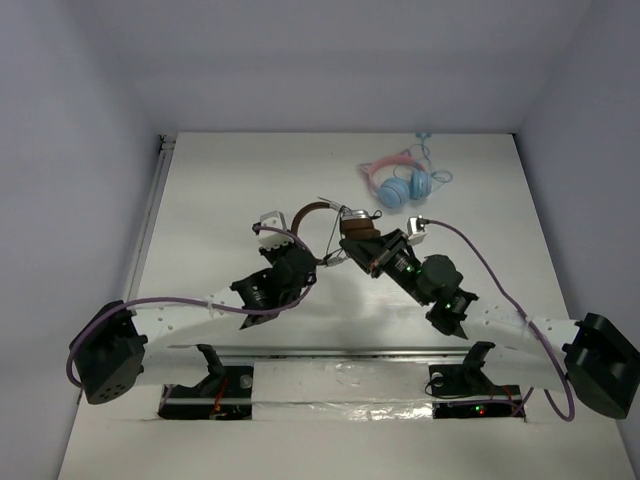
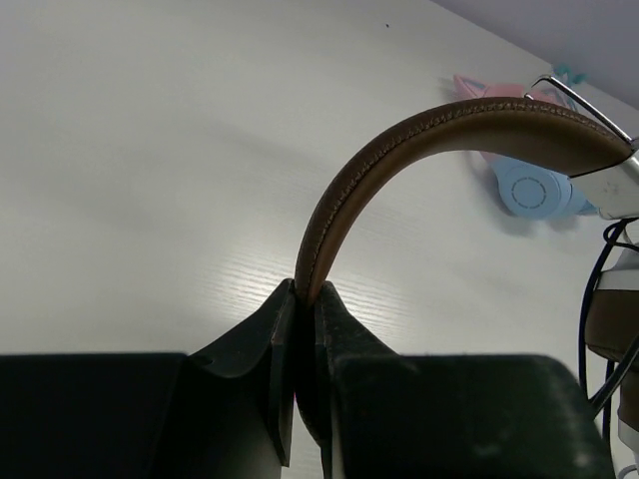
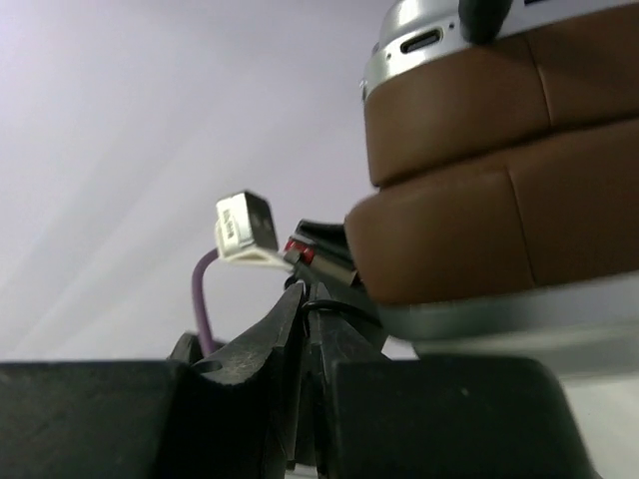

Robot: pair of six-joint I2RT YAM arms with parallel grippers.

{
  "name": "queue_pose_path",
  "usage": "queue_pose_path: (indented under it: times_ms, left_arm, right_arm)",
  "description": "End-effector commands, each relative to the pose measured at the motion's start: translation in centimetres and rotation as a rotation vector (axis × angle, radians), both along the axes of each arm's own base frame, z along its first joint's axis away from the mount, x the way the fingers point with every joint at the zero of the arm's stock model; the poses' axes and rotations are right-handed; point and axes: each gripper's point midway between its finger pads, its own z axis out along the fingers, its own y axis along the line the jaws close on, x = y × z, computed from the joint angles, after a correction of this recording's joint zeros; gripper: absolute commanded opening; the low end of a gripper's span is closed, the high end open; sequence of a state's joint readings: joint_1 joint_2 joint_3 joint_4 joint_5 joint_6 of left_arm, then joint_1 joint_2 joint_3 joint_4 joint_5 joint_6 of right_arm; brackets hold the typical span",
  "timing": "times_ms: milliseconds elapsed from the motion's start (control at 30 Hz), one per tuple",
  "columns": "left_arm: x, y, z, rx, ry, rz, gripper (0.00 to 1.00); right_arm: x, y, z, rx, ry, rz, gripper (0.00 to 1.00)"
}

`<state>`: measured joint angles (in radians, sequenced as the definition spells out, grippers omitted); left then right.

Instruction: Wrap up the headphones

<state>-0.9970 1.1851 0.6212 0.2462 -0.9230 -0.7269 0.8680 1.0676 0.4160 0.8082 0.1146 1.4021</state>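
Left arm [image 1: 250, 290] and right arm [image 1: 440, 280]: white links [image 1: 180, 318], black joint housings [image 1: 105, 352], black wedge-shaped fingers [image 2: 250, 354]. Purple cable [image 3: 203, 284] along each, ending in a white plug [image 3: 245, 228]; green lights [image 1: 406, 266] on the right.

White table [image 1: 220, 200] carries small pink-and-blue headphones [image 1: 398, 182]
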Motion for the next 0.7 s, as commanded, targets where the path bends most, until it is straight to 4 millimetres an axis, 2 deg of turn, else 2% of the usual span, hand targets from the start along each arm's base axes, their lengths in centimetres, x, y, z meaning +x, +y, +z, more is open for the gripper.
queue_pose_path:
  times_ms: [0,100,267,400,433,500,667]
  left_arm:
    - [-1.0,0.2,-0.6,0.058,0.009,-0.001,0.0]
    - [-1.7,-0.1,-0.5,0.079,0.009,-0.01,0.0]
    - [-2.6,-0.7,-0.4,0.096,0.008,-0.033,0.0]
    - [-3.1,-1.2,-1.0,0.138,0.019,-0.048,0.0]
    - [-3.3,-1.4,-1.1,0.153,0.026,-0.057,0.0]
    - [-3.3,-1.5,-1.5,0.171,0.037,-0.056,0.0]
    - [-3.6,-1.7,-2.5,0.19,0.067,-0.077,0.0]
  right_arm:
    - [1.6,-1.0,3.4,0.108,-0.02,-0.1,0.12]
    - [2.6,-1.1,2.7,0.111,0.02,-0.145,0.13]
    - [4.7,-2.4,-1.0,0.112,0.131,-0.274,0.15]
    - [5.5,-2.1,-1.9,0.136,0.157,-0.292,0.17]
    - [5.7,-1.9,-1.5,0.154,0.164,-0.292,0.18]
    - [6.2,-1.3,-1.9,0.149,0.175,-0.293,0.23]
    - [7.3,-0.5,-1.5,0.134,0.179,-0.315,0.33]
